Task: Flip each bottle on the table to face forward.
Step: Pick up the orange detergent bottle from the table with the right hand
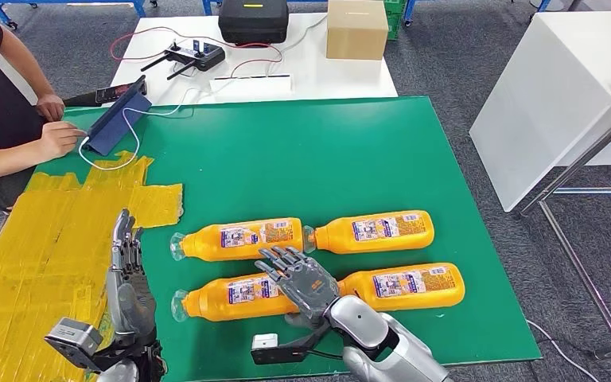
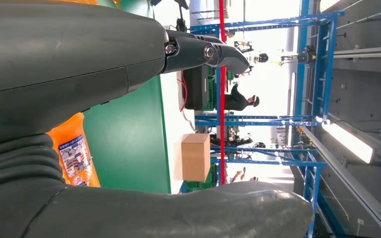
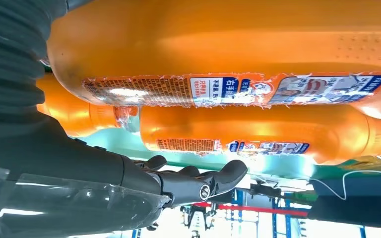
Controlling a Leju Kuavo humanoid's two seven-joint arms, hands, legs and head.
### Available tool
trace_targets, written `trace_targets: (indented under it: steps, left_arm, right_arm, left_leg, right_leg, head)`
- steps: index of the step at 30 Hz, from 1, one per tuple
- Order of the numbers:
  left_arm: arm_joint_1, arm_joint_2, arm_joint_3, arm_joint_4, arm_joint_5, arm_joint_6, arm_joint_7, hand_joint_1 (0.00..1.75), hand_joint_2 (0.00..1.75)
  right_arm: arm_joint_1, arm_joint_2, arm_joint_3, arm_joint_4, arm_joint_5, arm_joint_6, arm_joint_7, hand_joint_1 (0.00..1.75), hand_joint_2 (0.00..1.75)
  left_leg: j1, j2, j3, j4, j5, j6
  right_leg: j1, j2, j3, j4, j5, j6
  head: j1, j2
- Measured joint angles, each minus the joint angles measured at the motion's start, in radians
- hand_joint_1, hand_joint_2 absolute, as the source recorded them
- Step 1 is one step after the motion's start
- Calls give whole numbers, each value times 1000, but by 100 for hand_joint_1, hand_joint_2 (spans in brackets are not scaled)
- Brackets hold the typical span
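Observation:
Several orange bottles lie on their sides in two rows on the green table (image 1: 326, 159), labels up. The far row holds one bottle (image 1: 239, 239) on the left and one (image 1: 374, 231) on the right. The near row has a left bottle (image 1: 223, 298) and a right bottle (image 1: 410, 286). My right hand (image 1: 302, 278) is over the near left bottle's base end with fingers spread, gripping nothing. In the right wrist view that bottle (image 3: 228, 49) sits close against the palm and the fingers (image 3: 198, 183) stay clear. My left hand (image 1: 127, 274) stands upright and open, left of the bottles.
A yellow taped patch (image 1: 48, 255) covers the table's left side. A person sits at the far left with a tablet (image 1: 119, 119). Behind stand a cardboard box (image 1: 356, 29), a black case (image 1: 253, 20) and a controller (image 1: 195, 56). A white table (image 1: 557, 87) is at right.

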Motion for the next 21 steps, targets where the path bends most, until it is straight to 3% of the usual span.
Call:
trace_targets:
  steps: [8, 15, 16, 19, 20, 21]
  left_arm:
    - [1, -2, 11, 0, 13, -10, 0, 0, 0]
    - [-2, -2, 14, 1, 17, -12, 0, 0, 0]
    - [-3, -2, 14, 1, 17, -12, 0, 0, 0]
    - [-5, -2, 13, 3, 19, -12, 0, 0, 0]
    - [-6, -2, 13, 4, 19, -12, 0, 0, 0]
    - [-6, -2, 12, 5, 19, -12, 0, 0, 0]
  right_arm:
    - [-87, -16, 47, 82, -121, 175, -50, 0, 175]
    - [-168, -25, 100, 157, -191, 244, -75, 0, 175]
    - [-179, -28, 110, 161, -210, 263, -75, 21, 175]
    - [-220, -53, 152, 167, -284, 323, -67, 150, 175]
    - [-235, -64, 169, 168, -310, 338, -62, 172, 175]
    - [-249, -75, 185, 168, -335, 347, -57, 175, 175]
  left_leg:
    - [0, 0, 0, 0, 0, 0]
    - [0, 0, 1, 0, 0, 0]
    - [0, 0, 1, 0, 0, 0]
    - [0, 0, 1, 0, 0, 0]
    - [0, 0, 1, 0, 0, 0]
    - [0, 0, 2, 0, 0, 0]
  right_leg:
    - [0, 0, 0, 0, 0, 0]
    - [0, 0, 1, 0, 0, 0]
    - [0, 0, 1, 0, 0, 0]
    - [0, 0, 1, 0, 0, 0]
    - [0, 0, 1, 0, 0, 0]
    - [0, 0, 1, 0, 0, 0]
  head:
    - [0, 0]
    - [0, 0]
    - [0, 0]
    - [0, 0]
    - [0, 0]
    - [0, 0]
